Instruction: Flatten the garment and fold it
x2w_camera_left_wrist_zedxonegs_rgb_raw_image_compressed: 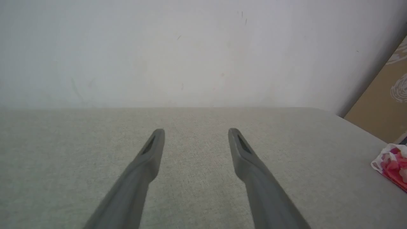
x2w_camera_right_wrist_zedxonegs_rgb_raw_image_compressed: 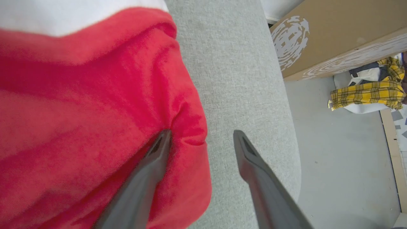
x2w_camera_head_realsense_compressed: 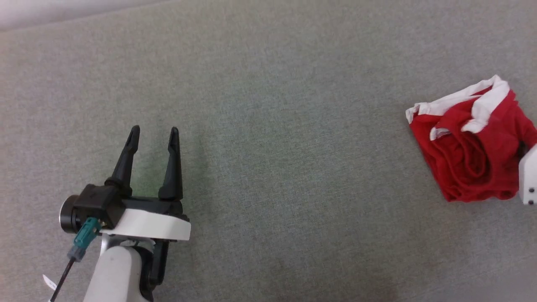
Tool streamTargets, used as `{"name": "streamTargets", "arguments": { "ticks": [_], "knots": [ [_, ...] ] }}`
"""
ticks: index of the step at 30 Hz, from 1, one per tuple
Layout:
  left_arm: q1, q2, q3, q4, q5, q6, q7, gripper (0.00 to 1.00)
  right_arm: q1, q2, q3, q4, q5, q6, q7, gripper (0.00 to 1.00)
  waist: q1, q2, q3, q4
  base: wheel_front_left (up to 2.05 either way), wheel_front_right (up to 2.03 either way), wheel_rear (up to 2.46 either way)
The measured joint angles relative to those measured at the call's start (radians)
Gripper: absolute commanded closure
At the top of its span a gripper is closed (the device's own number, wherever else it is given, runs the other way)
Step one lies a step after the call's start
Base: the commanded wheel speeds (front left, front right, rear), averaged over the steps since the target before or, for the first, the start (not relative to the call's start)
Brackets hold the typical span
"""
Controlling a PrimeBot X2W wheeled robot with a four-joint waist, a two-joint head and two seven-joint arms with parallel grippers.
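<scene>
Your left claw (x2w_camera_head_realsense_compressed: 154, 130) hangs spread and empty over bare desk (x2w_camera_head_realsense_compressed: 293, 126), a flat top covered in grey woven fabric. From its wrist you look past the left claw (x2w_camera_left_wrist_zedxonegs_rgb_raw_image_compressed: 196, 132) to a plain pale wall (x2w_camera_left_wrist_zedxonegs_rgb_raw_image_compressed: 190, 47). The garment (x2w_camera_head_realsense_compressed: 474, 155) sits well off to its right, a crumpled red bundle, soft and creased, with broad white bands across its far side; it shows as a blurred scrap (x2w_camera_left_wrist_zedxonegs_rgb_raw_image_compressed: 392, 165) at that view's edge.

Your right claw (x2w_camera_right_wrist_zedxonegs_rgb_raw_image_compressed: 202, 133) is spread too, right at the bundle: one finger (x2w_camera_right_wrist_zedxonegs_rgb_raw_image_compressed: 140, 184) presses into a fuzzy red fold of the garment (x2w_camera_right_wrist_zedxonegs_rgb_raw_image_compressed: 79, 111), the other is over grey weave, with the cloth's rounded edge between them.

Beyond that claw, past the desk's rounded corner, stands a brown cardboard box (x2w_camera_right_wrist_zedxonegs_rgb_raw_image_compressed: 334, 41); you can't see its contents. Beside it a yellow checked cloth (x2w_camera_right_wrist_zedxonegs_rgb_raw_image_compressed: 365, 93) lies heaped on the floor (x2w_camera_right_wrist_zedxonegs_rgb_raw_image_compressed: 343, 159).
</scene>
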Motion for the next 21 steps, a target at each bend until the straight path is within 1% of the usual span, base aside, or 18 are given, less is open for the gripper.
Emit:
{"name": "streamTargets", "arguments": {
  "ticks": [3,6,10,12,16,21],
  "knots": [
    [0.016,-0.009,0.004,0.005,-0.005,0.001,0.000,0.00,0.053,0.025,-0.052,-0.021,-0.002,0.000,-0.059,0.00,-0.0001,0.0000,-0.037,0.003,0.00,0.00,0.00],
    [0.045,-0.019,0.005,0.011,-0.005,0.003,0.000,0.00,0.121,0.048,-0.082,-0.081,0.014,0.000,-0.116,0.00,-0.0002,0.0000,-0.080,0.009,0.00,0.00,0.00],
    [0.082,-0.033,0.009,0.021,-0.005,0.020,0.000,0.00,0.224,0.073,-0.110,-0.207,0.027,0.000,-0.192,0.00,-0.0003,0.0000,-0.141,0.023,0.00,0.00,0.00],
    [0.104,-0.035,0.014,0.026,-0.005,0.029,0.000,0.00,0.278,0.096,-0.115,-0.281,0.028,0.000,-0.217,0.00,-0.0004,0.0000,-0.170,0.033,0.00,0.00,0.00],
    [0.135,-0.039,0.021,0.033,-0.004,0.043,0.000,0.00,0.386,0.174,-0.115,-0.435,0.029,-0.001,-0.249,0.00,-0.0004,0.0000,-0.217,0.068,0.00,0.00,0.00],
    [0.152,-0.038,0.049,0.033,-0.003,0.053,0.000,0.00,0.467,0.292,-0.059,-0.607,0.055,-0.001,-0.268,0.00,-0.0002,0.0000,-0.253,0.133,0.00,0.00,0.00]
  ]
}}
